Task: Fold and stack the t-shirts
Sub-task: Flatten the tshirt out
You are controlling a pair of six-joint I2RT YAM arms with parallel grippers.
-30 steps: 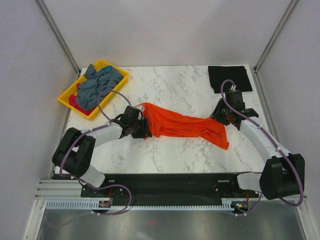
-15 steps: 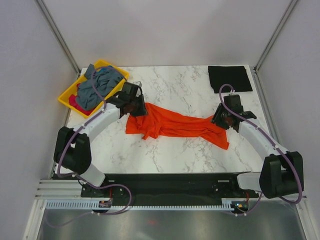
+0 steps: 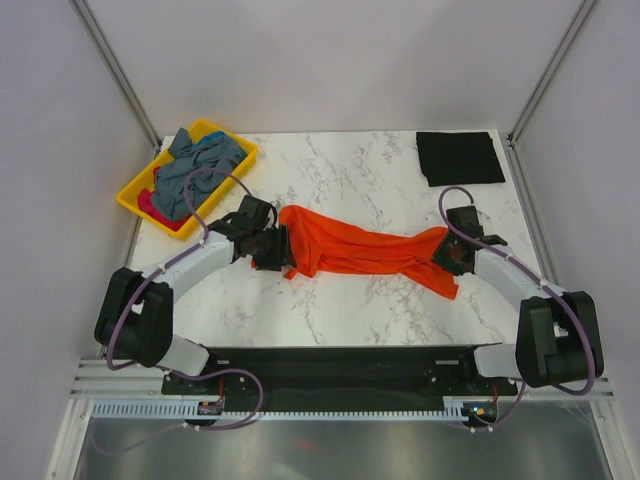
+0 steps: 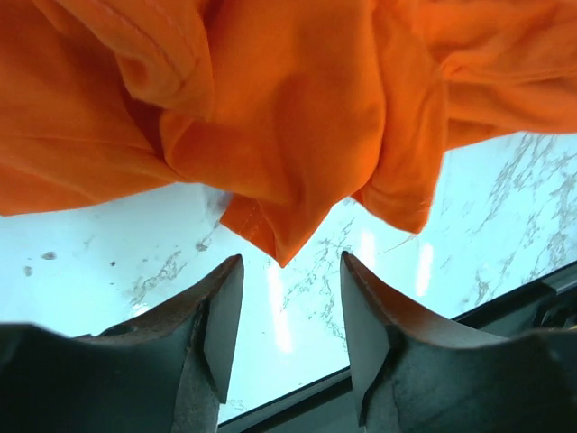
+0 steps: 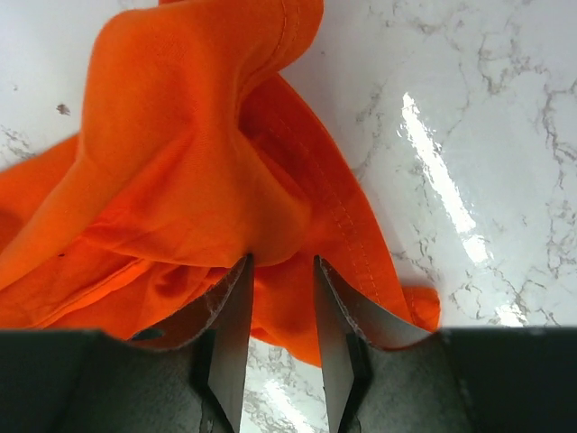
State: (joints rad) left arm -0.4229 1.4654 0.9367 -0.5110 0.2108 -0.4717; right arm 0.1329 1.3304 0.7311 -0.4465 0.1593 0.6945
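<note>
Standing apart, the two dark, wedge-shaped jaws of the left pincer (image 4: pixel 291 263) leave a clear gap, and a pointed, hemmed corner of the orange t-shirt (image 4: pixel 288 108) hangs just at the mouth of that gap without being clamped. The cloth above it is soft and matt, gathered in thick rounded folds.

The right pincer (image 5: pixel 281 266) has its jaws only a narrow way apart, with a bunched fold of the same shirt between their tips; whether they pinch it I cannot tell. A stitched double seam runs along the edge just beside the right-hand jaw.

From above, the orange shirt lies stretched and rumpled in a long band across the middle of the counter (image 3: pixel 340 170), one pincer at each end. The counter is glossy white with thin grey veins, like marble, and shows bright glare streaks.

At the far right corner a black t-shirt (image 3: pixel 458 157) lies flat, folded to a neat rectangle. At the far left a yellow tray (image 3: pixel 133 197) of hard plastic sits askew, holding crumpled grey-blue shirts (image 3: pixel 195 170) over a pink shirt (image 3: pixel 150 205).
</note>
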